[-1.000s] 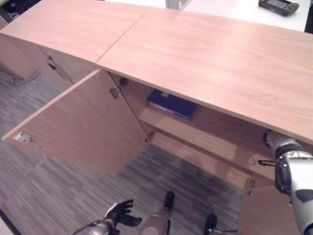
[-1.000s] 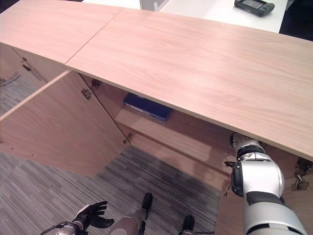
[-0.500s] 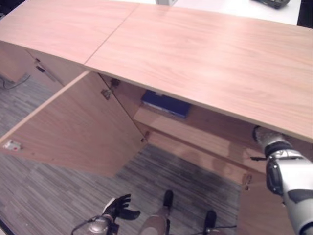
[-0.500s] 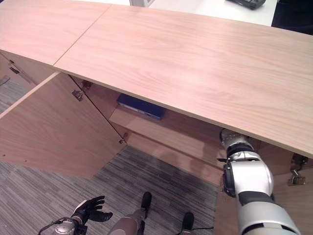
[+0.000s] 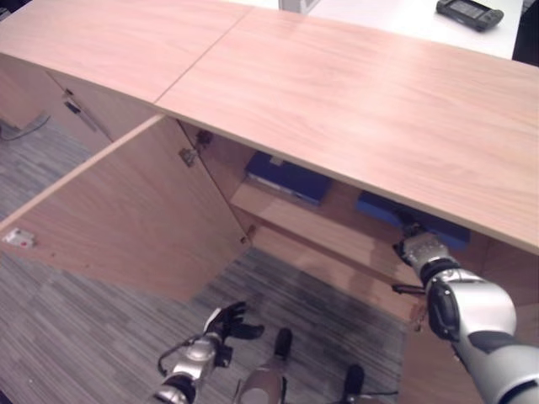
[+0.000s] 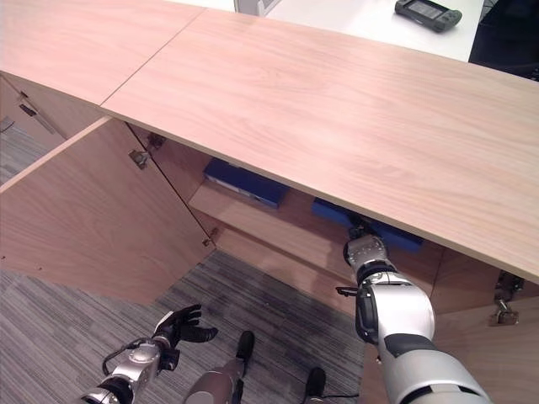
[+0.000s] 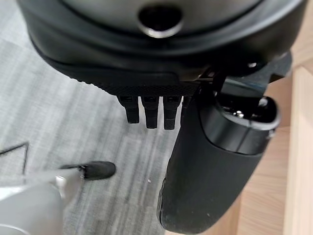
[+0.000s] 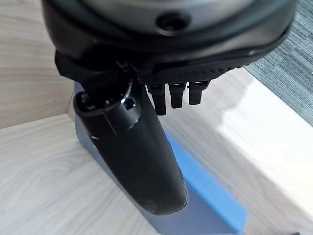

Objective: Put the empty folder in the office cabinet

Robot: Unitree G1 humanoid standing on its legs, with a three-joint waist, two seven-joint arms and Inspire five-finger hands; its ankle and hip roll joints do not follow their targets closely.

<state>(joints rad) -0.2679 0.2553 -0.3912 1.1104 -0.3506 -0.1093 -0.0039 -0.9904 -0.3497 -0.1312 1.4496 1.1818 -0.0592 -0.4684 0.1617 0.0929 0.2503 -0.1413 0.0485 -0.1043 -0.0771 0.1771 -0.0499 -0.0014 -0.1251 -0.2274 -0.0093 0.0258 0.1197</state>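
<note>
A blue folder point(image 5: 438, 229) lies flat on the shelf inside the open office cabinet point(image 5: 337, 93), at the right end under the top board. My right hand point(image 5: 410, 229) reaches in to it. In the right wrist view the thumb point(image 8: 142, 161) lies along the top of the blue folder point(image 8: 210, 196), and the fingers point(image 8: 171, 95) point straight past it over the shelf. My left hand point(image 5: 227, 320) hangs low above the carpet with its fingers spread and holds nothing.
A second, darker blue folder point(image 5: 290, 178) lies further left on the same shelf. The left cabinet door point(image 5: 135, 219) stands wide open over the grey carpet. A dark device point(image 5: 469, 12) lies on the white desk behind the cabinet.
My right arm has moved left and lower inside the cabinet, and the blue folder now shows on the shelf at its hand. My left hand has moved forward and right.
</note>
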